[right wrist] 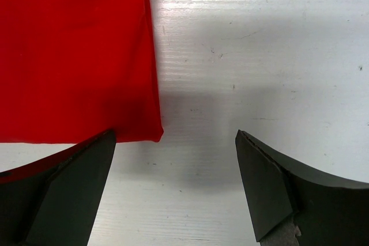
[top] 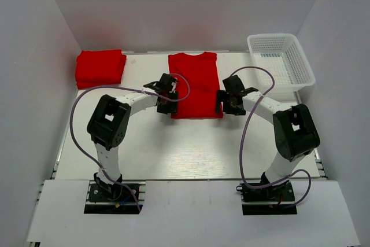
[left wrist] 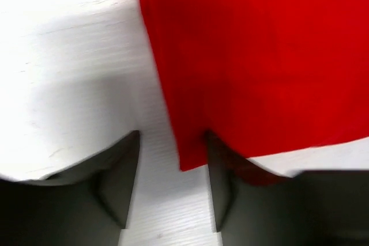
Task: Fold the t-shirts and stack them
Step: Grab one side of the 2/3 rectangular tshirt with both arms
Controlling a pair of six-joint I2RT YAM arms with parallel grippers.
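While both arms reach toward the middle of the top view, a red t-shirt [top: 195, 82] lies flat on the white table [top: 173, 148] in the centre of the frame; its sleeves are tucked in, so it forms a tall rectangle with the collar at the upper edge. A stack of folded t-shirts [top: 100, 66], also red, sits in the upper left of the frame, well apart from the flat one; a white mesh basket [top: 281, 62] stands in the upper right.

The left claw [top: 164, 103] is at the lower left corner of the flat t-shirt; the right claw [top: 222, 101] is at its lower right corner.

Seen from the left wrist, the left claw is parted to a middling gap, with its dark fingers [left wrist: 118, 185] at the bottom of the frame. The cloth fills the upper right, and its corner reaches down into the gap, close against the right-hand finger; a little red shows past that finger. The view is blurred, so whether the finger touches the cloth I cannot tell; nothing is pinched.

Seen from the right wrist, the right claw is spread wide. The cloth fills the upper left of the frame; its corner lies just beside the lower-left finger [right wrist: 69, 191], and bare table shows across the rest of the gap.
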